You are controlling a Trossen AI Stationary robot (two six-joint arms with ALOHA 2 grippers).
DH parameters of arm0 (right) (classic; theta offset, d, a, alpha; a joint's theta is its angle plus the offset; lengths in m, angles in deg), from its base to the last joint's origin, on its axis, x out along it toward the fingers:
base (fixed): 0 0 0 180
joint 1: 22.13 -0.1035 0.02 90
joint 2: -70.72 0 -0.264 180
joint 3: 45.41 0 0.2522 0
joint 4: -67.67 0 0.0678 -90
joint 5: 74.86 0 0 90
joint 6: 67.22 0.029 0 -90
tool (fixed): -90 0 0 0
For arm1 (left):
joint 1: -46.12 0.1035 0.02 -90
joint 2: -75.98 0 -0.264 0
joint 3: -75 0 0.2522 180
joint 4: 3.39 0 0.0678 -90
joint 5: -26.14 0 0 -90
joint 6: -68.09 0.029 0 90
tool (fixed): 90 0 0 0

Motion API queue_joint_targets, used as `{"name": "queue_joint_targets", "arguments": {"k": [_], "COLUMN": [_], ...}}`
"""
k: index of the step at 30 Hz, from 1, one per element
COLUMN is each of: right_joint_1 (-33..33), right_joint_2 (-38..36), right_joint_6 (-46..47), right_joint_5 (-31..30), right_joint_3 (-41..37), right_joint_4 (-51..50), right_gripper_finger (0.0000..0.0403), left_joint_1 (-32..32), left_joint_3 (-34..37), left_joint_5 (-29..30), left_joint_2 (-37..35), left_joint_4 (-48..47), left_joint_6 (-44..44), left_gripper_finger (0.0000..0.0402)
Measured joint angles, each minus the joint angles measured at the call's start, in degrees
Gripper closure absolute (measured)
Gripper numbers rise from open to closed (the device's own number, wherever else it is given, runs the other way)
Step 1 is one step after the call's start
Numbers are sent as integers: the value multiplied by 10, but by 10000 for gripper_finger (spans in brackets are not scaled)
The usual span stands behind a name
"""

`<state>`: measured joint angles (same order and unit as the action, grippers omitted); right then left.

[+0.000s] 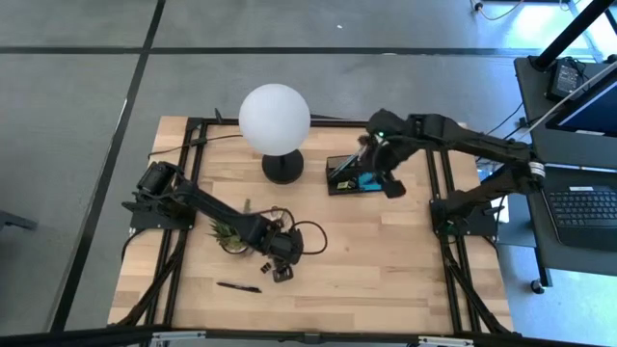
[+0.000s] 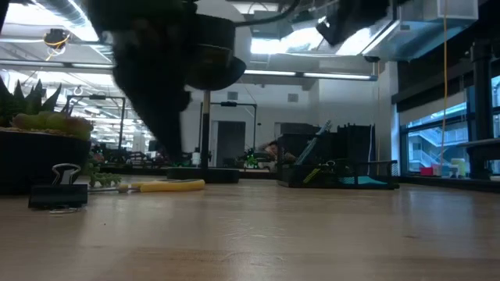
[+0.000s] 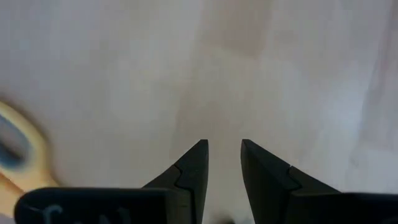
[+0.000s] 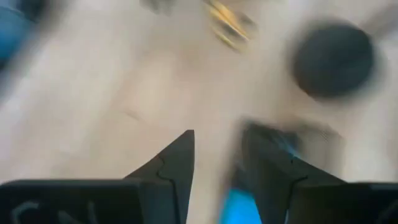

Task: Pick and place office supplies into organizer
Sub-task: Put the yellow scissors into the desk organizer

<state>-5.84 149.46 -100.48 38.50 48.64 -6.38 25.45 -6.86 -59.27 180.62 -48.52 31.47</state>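
The black organizer (image 1: 349, 179) stands on the table right of the lamp base, with blue and yellow items in it; the low view shows the organizer (image 2: 336, 173) just right of the centre. My right gripper (image 1: 391, 185) hovers open above its right end. Between the right fingers (image 4: 214, 155) I see blurred table and a blue patch. My left gripper (image 1: 281, 268) points down near the table's front middle, nearly closed over bare wood (image 3: 224, 149). A yellow scissors handle (image 3: 18, 149) lies beside it. A black binder clip (image 2: 58, 191) and the scissors (image 2: 168, 186) rest flat on the table. A black pen (image 1: 238, 286) lies near the front edge.
The white globe lamp (image 1: 275, 117) on its round black base (image 1: 282, 167) stands at the far middle. A small potted plant (image 1: 231, 234) sits just left of my left gripper. Bare wood stretches across the table's right front. A desk with a laptop (image 1: 583, 207) stands beyond the right edge.
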Motion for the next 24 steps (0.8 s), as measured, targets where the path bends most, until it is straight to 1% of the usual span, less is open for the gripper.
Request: {"name": "queue_joint_targets", "arguments": {"k": [2,3,8,11,14,17,20,24], "right_joint_1": [-12,-21,-63,-85,-96,-98,-98,-104], "right_joint_2": [4,8,46,77,108,136,161,189], "right_joint_6": [-6,-15,1,18,36,72,109,143], "right_joint_5": [56,69,69,46,16,11,1,-77], "right_joint_3": [0,0,0,0,0,0,0,0], "right_joint_4": [10,18,76,100,102,119,161,209], "right_gripper_finger": [267,267,267,267,267,267,267,267], "left_joint_1": [-3,-4,-8,-11,-17,-27,-43,-68], "left_joint_3": [0,0,0,0,0,0,0,0], "left_joint_5": [-24,-28,-26,-26,-26,-22,-1,23], "left_joint_2": [0,0,0,0,-1,-2,-2,-2], "left_joint_4": [-19,-33,-123,-162,-196,-211,-212,-212], "left_joint_6": [-26,-42,-131,-165,-178,-194,-198,-212], "left_gripper_finger": [313,313,313,313,313,313,313,313]}}
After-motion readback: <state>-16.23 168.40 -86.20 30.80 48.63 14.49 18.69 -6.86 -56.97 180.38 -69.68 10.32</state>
